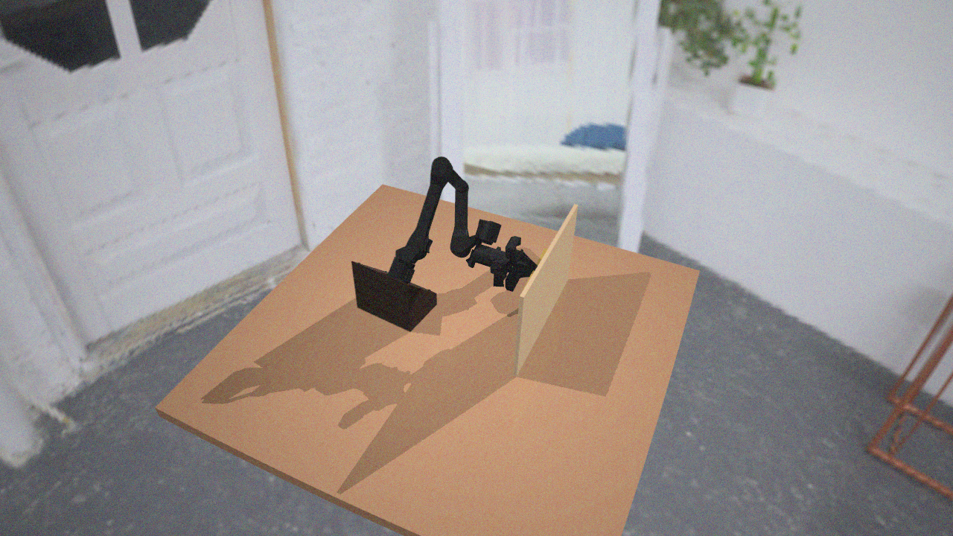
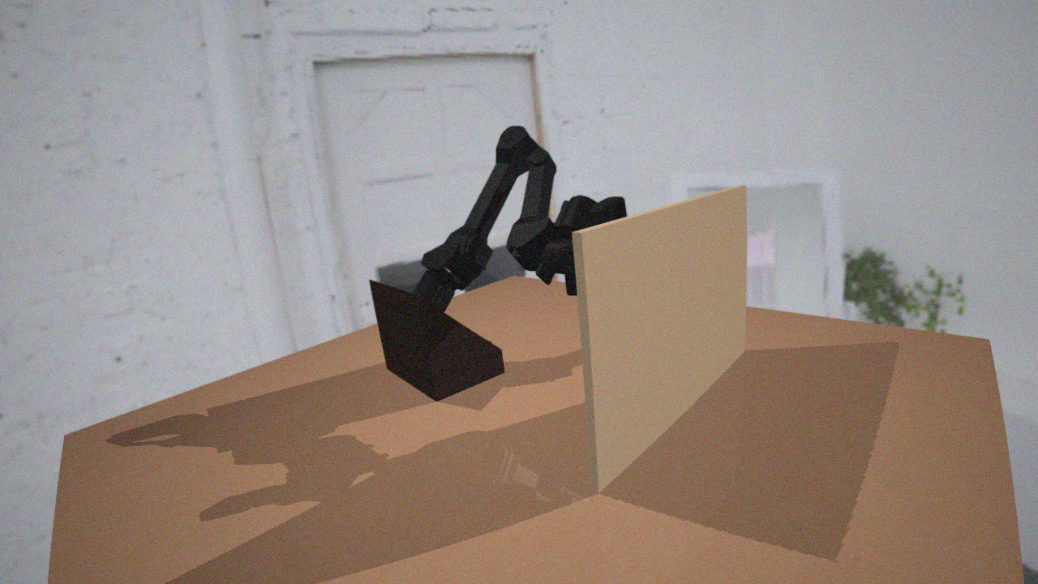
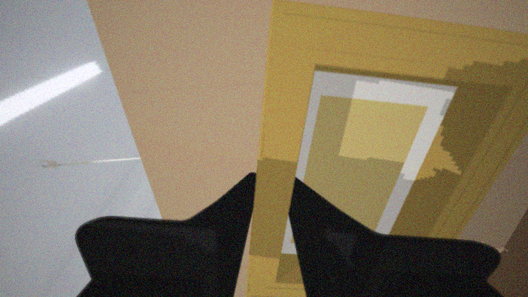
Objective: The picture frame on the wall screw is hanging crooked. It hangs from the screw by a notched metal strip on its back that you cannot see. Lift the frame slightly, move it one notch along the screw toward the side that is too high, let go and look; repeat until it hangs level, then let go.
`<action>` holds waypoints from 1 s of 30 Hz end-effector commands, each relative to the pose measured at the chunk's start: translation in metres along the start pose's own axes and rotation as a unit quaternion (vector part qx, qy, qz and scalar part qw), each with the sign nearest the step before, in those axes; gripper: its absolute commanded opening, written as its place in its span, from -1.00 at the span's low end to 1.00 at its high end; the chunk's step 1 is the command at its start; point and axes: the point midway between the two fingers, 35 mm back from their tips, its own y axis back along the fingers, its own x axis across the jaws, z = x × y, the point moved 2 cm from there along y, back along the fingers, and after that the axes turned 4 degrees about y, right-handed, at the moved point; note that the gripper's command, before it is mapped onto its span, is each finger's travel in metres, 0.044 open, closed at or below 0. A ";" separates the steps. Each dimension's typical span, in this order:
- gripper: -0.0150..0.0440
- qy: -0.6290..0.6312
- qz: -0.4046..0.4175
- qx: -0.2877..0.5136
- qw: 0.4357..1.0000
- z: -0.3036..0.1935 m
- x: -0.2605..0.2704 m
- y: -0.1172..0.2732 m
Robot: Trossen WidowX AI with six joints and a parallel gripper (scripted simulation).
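Observation:
The yellow picture frame (image 3: 285,111) fills the right part of the wrist view, with a white mat and a yellowish picture inside. Its top edge slopes down to the right in that view. My gripper (image 3: 271,180) is shut on the frame's side bar, one finger on the outer side and one over the inner edge. In the top view the gripper (image 1: 534,266) is close to the front of the upright wall panel (image 1: 549,286). The panel (image 2: 667,326) hides the frame and the fingertips in the exterior view. The screw and the notched strip are hidden.
The panel stands upright on the wooden table (image 1: 566,452) (image 2: 508,551). A dark angled block (image 1: 389,299) (image 2: 435,355) stands at the arm's base. Shadows of the arm and the panel lie across the table.

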 end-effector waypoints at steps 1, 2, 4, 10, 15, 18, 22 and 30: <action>-0.49 -0.002 0.009 0.002 1.000 -0.001 0.004 0.000; -0.49 -0.002 0.009 0.002 1.000 -0.001 0.004 0.000; -0.49 -0.002 0.009 0.002 1.000 -0.002 0.004 0.000; -0.49 -0.002 0.009 0.002 1.000 -0.002 0.004 0.000; -0.49 -0.002 0.009 0.002 1.000 -0.003 0.005 0.000; -0.49 -0.002 0.009 0.002 1.000 -0.003 0.005 0.000; -0.49 -0.002 0.009 0.002 1.000 -0.003 0.005 0.000; -0.49 -0.002 0.009 0.002 1.000 -0.004 0.006 0.000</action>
